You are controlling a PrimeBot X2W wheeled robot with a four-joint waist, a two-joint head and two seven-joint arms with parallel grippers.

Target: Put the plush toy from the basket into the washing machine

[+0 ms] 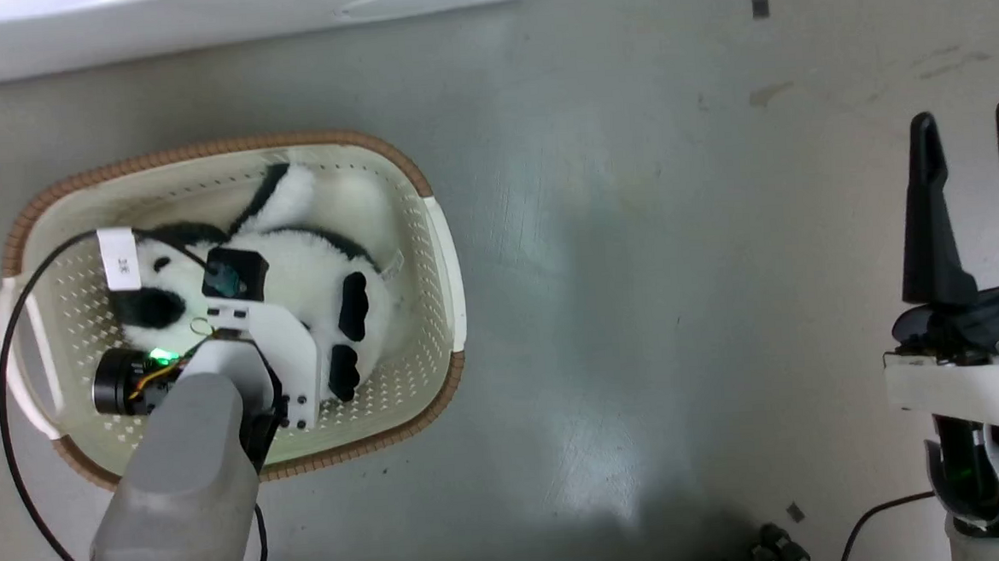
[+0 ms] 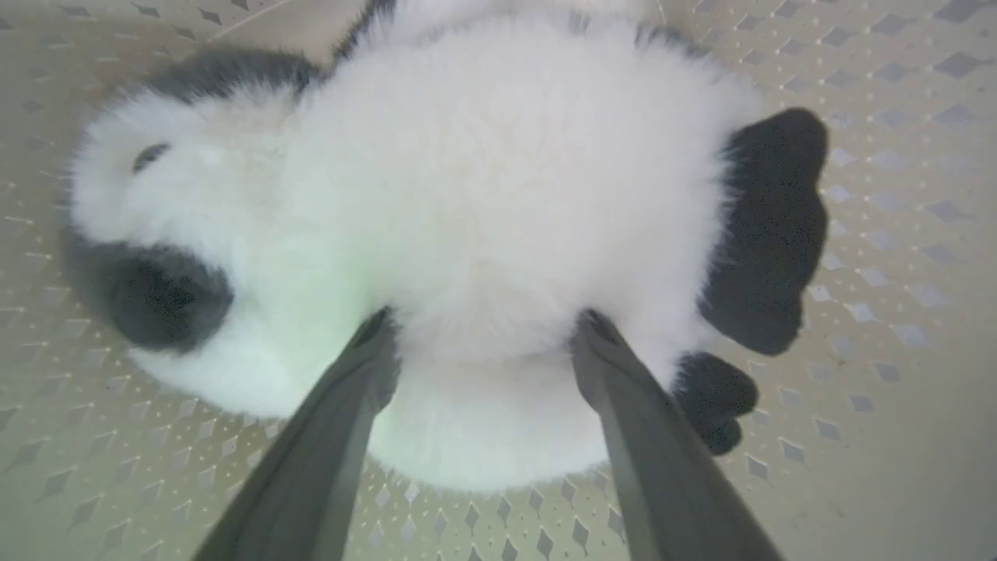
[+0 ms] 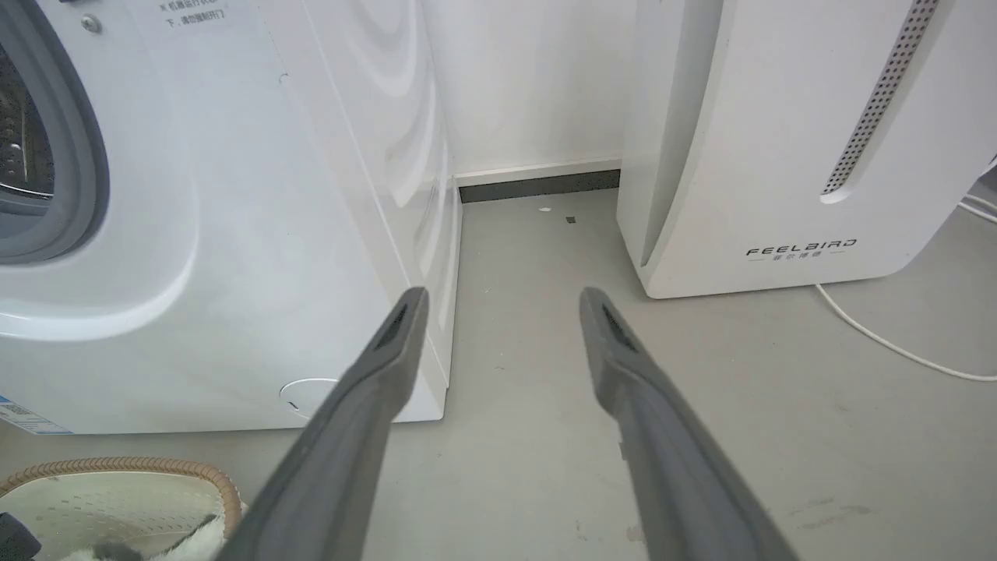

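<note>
The white front-loading washing machine [image 3: 195, 234] shows its grey porthole [image 3: 86, 156] in the right wrist view. In the cream perforated plastic basket [image 1: 443, 258], the fluffy black-and-white plush toy [image 1: 311, 265] lies lengthwise, head toward the robot's left. The left hand [image 2: 487, 323] is spread astride its belly; the right hand [image 1: 970, 132] is spread and empty.

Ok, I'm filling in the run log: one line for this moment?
left gripper: open, straddling plush toy in basket | right gripper: open, empty | stage: pre-grasp

The head view looks steeply down at the floor [image 1: 635, 265], with the basket [image 1: 441, 232] at left of frame. The left wrist view hangs close over the toy [image 2: 483, 202] inside it. The right wrist view faces the washer [image 3: 234, 234] from low down, sharing the basket's rim at lower left.
</note>
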